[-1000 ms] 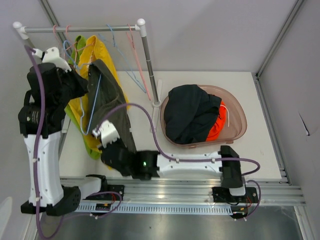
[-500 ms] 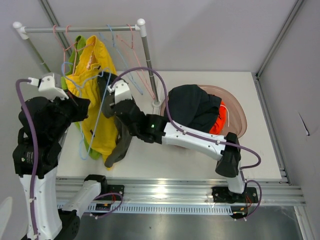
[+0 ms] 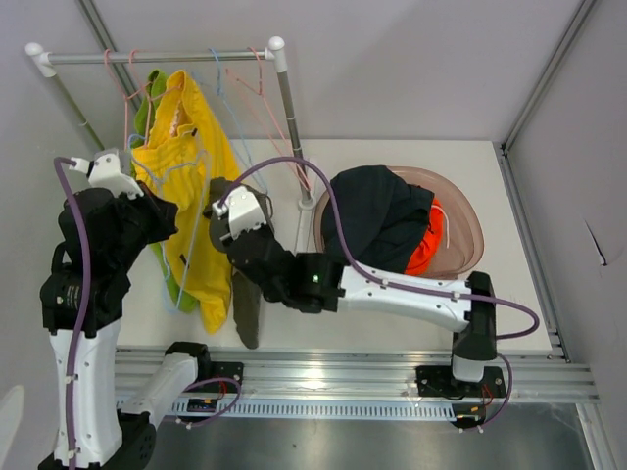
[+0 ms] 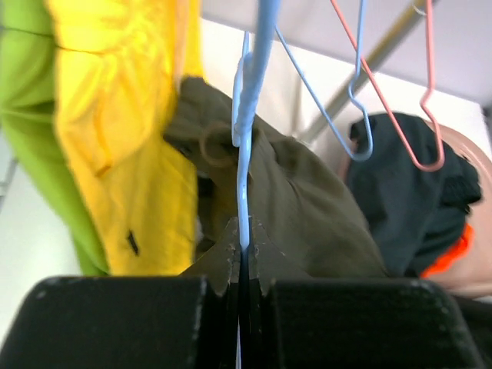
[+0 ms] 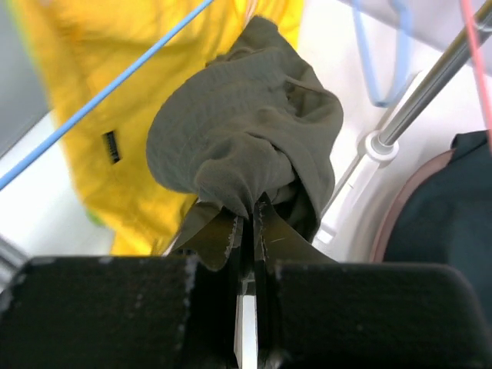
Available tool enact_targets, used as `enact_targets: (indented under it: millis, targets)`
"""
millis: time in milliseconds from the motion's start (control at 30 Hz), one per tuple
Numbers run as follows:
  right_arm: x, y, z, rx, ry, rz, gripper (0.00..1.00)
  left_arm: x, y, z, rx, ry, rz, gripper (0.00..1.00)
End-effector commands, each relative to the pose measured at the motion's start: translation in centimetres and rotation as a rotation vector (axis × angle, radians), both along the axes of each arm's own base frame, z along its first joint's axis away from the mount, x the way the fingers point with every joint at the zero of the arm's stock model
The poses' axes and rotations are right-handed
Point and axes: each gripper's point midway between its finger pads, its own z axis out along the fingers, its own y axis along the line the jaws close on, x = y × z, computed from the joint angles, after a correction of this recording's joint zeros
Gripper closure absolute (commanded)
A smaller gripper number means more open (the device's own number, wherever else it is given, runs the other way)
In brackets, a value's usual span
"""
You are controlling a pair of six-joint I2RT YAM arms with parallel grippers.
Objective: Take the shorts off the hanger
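My right gripper is shut on a bunched fold of the dark olive-grey shorts. From above, these shorts hang limp under that gripper, apart from the blue hanger. My left gripper is shut on that blue hanger's wire and shows from above beside the yellow shorts. The yellow shorts and the lime green shorts still hang from the rail. Black shorts and orange shorts lie in the basin.
A brown-pink basin stands at the right of the rack. The rack's rail carries spare pink and blue hangers. Its upright post stands between the hanging shorts and the basin.
The right gripper swung up and then back toward the table's front with the olive-grey shorts, which now dangle clear of the blue hanger. The left arm dropped lower, still holding the hanger.
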Motion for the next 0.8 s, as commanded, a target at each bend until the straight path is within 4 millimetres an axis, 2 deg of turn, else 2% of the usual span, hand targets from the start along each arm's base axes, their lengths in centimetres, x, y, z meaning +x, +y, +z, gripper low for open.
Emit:
enact_targets:
  millis: [0, 33, 67, 100, 133, 167, 200, 233, 267, 367, 400, 500, 533, 600, 633, 700, 767]
  targets:
    - [-1.7, -4.5, 9.6, 0.182, -0.104, -0.085, 1.0, -0.5, 2.1, 1.5, 0.077, -0.066, 0.088, 1.0]
    - [-1.3, -5.7, 11.0, 0.18, -0.135, -0.109, 1.0, -0.3, 1.9, 0.8, 0.074, -0.052, 0.078, 1.0]
    - [-0.8, -7.3, 13.3, 0.22, -0.157, -0.134, 1.0, -0.1, 1.8, 0.8, 0.068, -0.063, 0.075, 1.0]
    - [-0.3, -8.3, 14.9, 0.236, -0.187, -0.154, 1.0, 0.1, 1.6, -0.5, 0.066, -0.04, 0.066, 1.0]
    - [0.2, -9.6, 16.2, 0.205, -0.23, -0.17, 1.0, 0.2, 1.5, -0.8, 0.063, -0.042, 0.062, 1.0]
    - [0.5, -11.1, 18.6, 0.24, -0.255, -0.188, 1.0, 0.3, 1.4, -1.1, 0.058, -0.04, 0.054, 1.0]
    - [1.6, -12.6, 20.0, 0.259, -0.28, -0.224, 1.0, 0.4, 1.2, -1.3, 0.055, -0.044, 0.048, 1.0]
    - [2.2, -13.6, 21.1, 0.24, -0.312, -0.235, 1.0, 0.5, 1.0, -2.4, 0.055, -0.022, 0.037, 1.0]
    - [3.2, -15.7, 23.3, 0.274, -0.336, -0.28, 1.0, 0.5, 1.0, -2.7, 0.057, -0.017, 0.036, 1.0]
    - [4.7, -18.9, 26.2, 0.285, -0.398, -0.338, 1.0, 0.4, 1.1, -3.5, 0.071, -0.007, 0.033, 1.0]
    - [5.6, -20.7, 27.7, 0.309, -0.422, -0.38, 1.0, 0.4, 1.2, -3.4, 0.073, -0.008, 0.035, 1.0]
    - [6.5, -23.5, 30.3, 0.329, -0.474, -0.421, 1.0, 0.4, 1.4, -3.7, 0.088, -0.004, 0.042, 1.0]
    - [7.2, -24.8, 30.9, 0.331, -0.489, -0.455, 1.0, 0.4, 1.5, -3.8, 0.089, -0.002, 0.044, 1.0]
    - [7.6, -26.3, 31.8, 0.34, -0.512, -0.477, 1.0, 0.6, 1.7, -3.7, 0.098, -0.002, 0.052, 1.0]
    - [8.0, -27.7, 32.1, 0.339, -0.521, -0.507, 1.0, 0.6, 1.7, -3.8, 0.099, -0.001, 0.055, 1.0]
    - [8.4, -29.0, 32.0, 0.347, -0.523, -0.532, 1.0, 0.8, 1.9, -3.6, 0.105, -0.002, 0.063, 1.0]
    - [9.1, -30.9, 30.7, 0.337, -0.515, -0.565, 1.0, 1.1, 2.0, -3.3, 0.108, -0.008, 0.069, 1.0]
